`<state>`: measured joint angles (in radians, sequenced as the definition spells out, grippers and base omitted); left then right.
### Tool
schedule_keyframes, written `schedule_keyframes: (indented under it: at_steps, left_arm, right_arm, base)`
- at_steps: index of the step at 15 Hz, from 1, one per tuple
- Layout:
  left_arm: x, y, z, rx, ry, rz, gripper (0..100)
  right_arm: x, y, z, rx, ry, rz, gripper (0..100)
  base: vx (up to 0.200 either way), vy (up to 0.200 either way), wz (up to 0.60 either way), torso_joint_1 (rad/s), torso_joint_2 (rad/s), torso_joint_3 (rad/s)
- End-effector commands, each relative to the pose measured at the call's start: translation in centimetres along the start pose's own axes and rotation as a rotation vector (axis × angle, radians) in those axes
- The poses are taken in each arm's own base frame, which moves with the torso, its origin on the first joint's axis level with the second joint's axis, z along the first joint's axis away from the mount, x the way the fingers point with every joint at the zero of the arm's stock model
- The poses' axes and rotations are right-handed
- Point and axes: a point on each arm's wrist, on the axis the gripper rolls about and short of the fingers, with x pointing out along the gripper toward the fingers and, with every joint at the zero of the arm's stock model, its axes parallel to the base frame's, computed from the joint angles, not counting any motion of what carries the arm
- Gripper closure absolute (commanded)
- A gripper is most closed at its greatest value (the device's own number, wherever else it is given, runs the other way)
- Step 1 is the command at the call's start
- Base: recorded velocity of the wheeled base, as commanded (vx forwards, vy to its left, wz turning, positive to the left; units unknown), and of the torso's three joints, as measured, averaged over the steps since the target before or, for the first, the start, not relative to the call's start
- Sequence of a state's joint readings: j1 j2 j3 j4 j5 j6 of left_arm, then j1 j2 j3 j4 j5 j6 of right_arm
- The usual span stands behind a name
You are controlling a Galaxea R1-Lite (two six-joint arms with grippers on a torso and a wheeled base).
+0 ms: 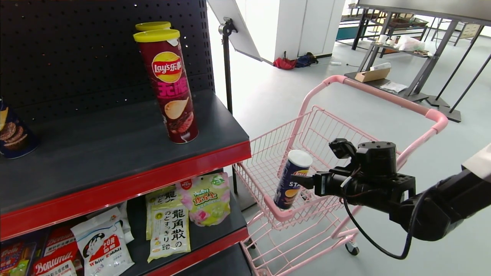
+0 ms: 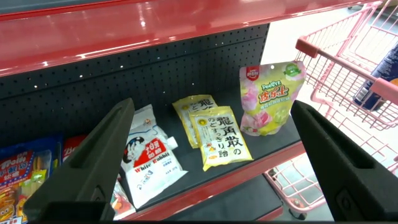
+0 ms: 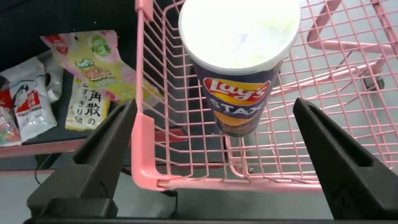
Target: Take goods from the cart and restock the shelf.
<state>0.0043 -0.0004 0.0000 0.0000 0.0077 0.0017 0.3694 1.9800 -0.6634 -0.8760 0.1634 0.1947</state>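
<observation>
A dark blue chip can point(image 1: 291, 180) with a white lid stands tilted in the front corner of the pink cart point(image 1: 345, 82). My right gripper point(image 1: 303, 179) is right beside the can's upper part. In the right wrist view the can point(image 3: 239, 68) sits just beyond the gap of the right gripper point(image 3: 214, 109), whose fingers stand wide open on either side without touching it. My left gripper point(image 2: 212, 106) is open and holds nothing, facing the lower shelf. On the upper shelf point(image 1: 115, 153) a maroon chip can point(image 1: 168, 84) with a yellow lid stands upright.
A second yellow-lidded can point(image 1: 152, 25) stands behind the maroon one, and a blue cookie package point(image 1: 13, 134) sits at the shelf's far left. The lower shelf holds a pink-green bag point(image 1: 209, 199), yellow candy bags point(image 1: 168, 226) and a white bag point(image 1: 103, 245). Open floor lies behind the cart.
</observation>
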Motion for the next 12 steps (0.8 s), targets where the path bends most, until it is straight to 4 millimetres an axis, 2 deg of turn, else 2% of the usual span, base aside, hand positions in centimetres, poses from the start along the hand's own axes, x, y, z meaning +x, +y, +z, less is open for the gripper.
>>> schedule_keyframes:
  at_steps: [1,7,12]
  left_arm:
    - [0.0,0.0,0.0,0.000,0.000,0.000,0]
    - [0.0,0.0,0.0,0.000,0.000,0.000,0]
    - [0.0,0.0,0.0,0.000,0.000,0.002,0]
  right_arm:
    - [1.3,-0.3,-0.8,0.006,0.030,-0.005,0]
    - [4.6,-0.9,-1.4,0.007,0.046,-0.009,0]
    - [6.2,-1.3,-1.5,0.007,0.038,-0.024,0]
  base:
    - [0.000,0.000,0.00,0.000,0.00,0.000]
    - [0.000,0.000,0.00,0.000,0.00,0.000]
    - [0.000,0.000,0.00,0.000,0.00,0.000]
